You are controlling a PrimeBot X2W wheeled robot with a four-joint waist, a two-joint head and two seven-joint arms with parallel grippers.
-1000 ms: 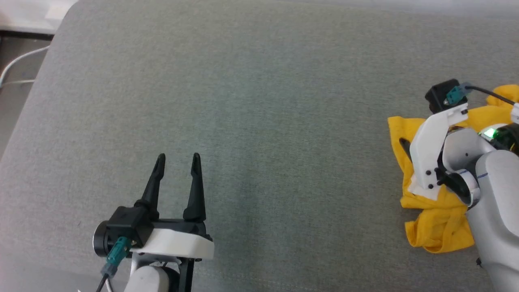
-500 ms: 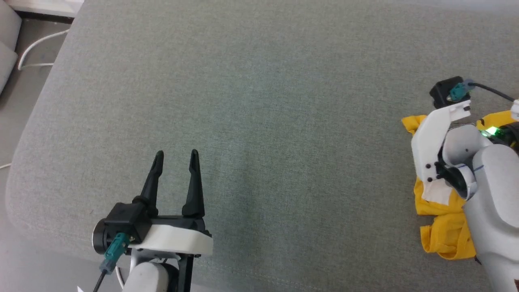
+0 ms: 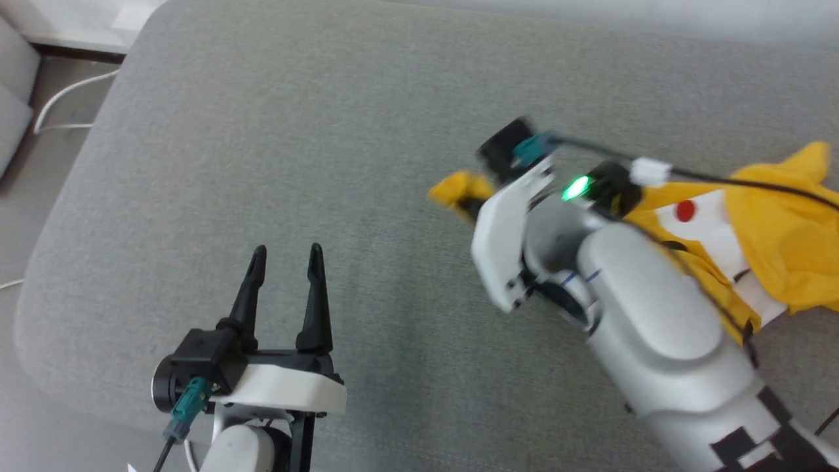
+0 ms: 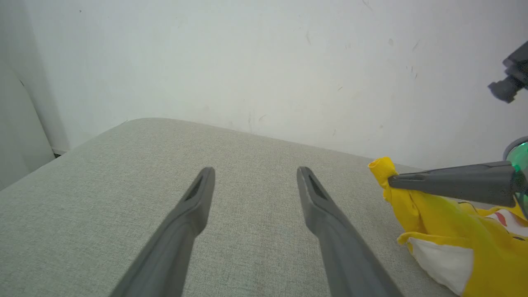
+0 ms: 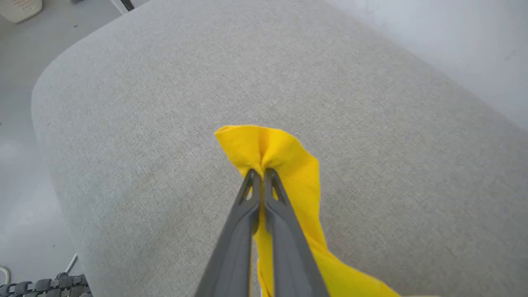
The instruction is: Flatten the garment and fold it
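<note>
Our right gripper (image 5: 260, 172) clamped on shirt (image 5: 291, 165) corner, held off cushion (image 3: 328, 131); our left gripper (image 3: 288, 252) hovers apart, fingers spread.

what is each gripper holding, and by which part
The right gripper is shut on a bunched edge of the bright yellow thin cotton T-shirt; sleeve or hem cannot be told. The left gripper is open, holding nothing.

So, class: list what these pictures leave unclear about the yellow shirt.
- Head view: the garment runs off the right edge; the right arm covers part; blur smears the right gripper.
- Right wrist view: the garment leaves the bottom edge.
- Left wrist view: the right edge cuts it off.
</note>
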